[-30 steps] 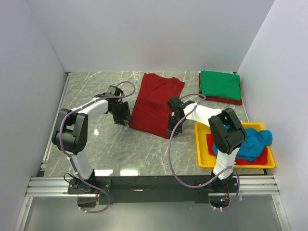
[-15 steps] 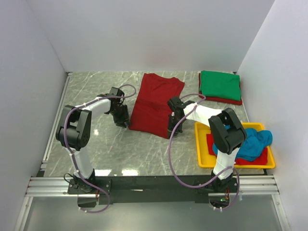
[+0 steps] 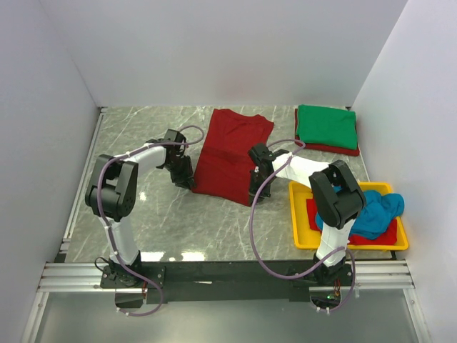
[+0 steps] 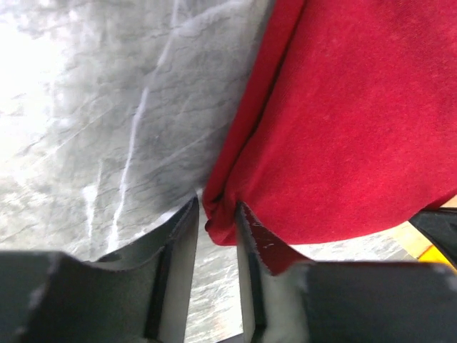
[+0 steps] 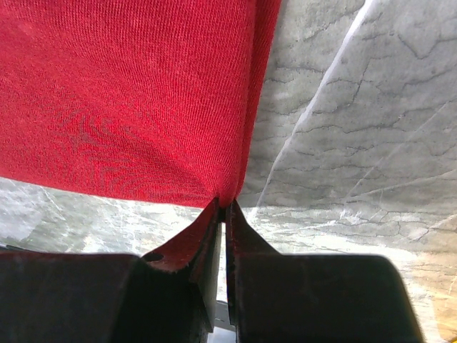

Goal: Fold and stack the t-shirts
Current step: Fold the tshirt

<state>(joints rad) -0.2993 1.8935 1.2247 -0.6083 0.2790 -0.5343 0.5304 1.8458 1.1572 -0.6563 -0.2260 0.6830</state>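
Fingers of the right gripper point(image 5: 223, 214) are pinching the near corner of the dark red t-shirt point(image 3: 232, 153); cloth is spreading away ahead of them. The left gripper point(image 4: 214, 229) is straddling the shirt's other near corner, its jaws narrow around the fold; whether they are clamping it, I cannot tell.

Bare marble desk point(image 3: 136, 136) left of spread dark red t-shirt point(image 3: 232, 153): open passage. Right side crowded: folded green t-shirt point(image 3: 327, 126) far corner, yellow tray point(image 3: 298, 229) near edge.

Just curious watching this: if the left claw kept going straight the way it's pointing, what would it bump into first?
The dark red t-shirt: its near corner already sits between the left gripper's fingers, which are partly closed around it. Below the cloth lies the marble table, though depth there is unclear.
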